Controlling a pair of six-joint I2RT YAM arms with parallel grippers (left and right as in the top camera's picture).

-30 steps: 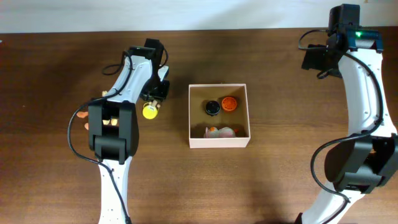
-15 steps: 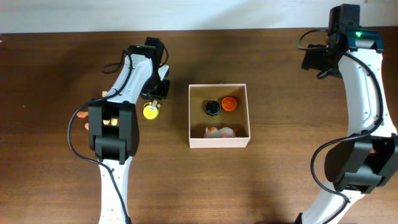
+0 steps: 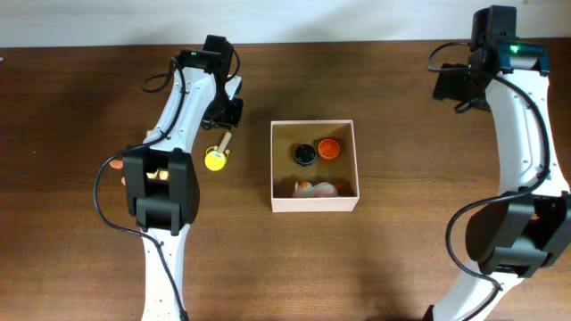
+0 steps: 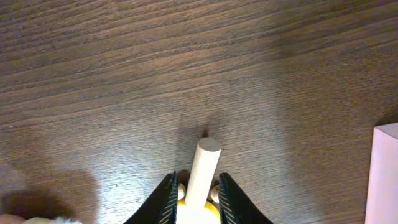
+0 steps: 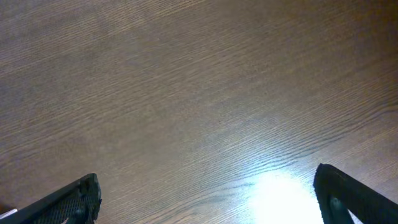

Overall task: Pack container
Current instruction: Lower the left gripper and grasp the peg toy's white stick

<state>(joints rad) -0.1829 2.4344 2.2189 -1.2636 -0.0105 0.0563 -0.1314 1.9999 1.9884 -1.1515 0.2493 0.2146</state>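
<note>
Container [image 3: 314,204] x1, yellow toy [image 3: 215,160] x1 beside it

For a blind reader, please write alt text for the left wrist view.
The left gripper frames a yellow toy with a pale peg on a dark wooden table; an edge of the container shows at right.

Yellow toy [image 3: 215,160] with pale peg [image 4: 204,167] lies on wooden table [image 3: 401,259]
</note>
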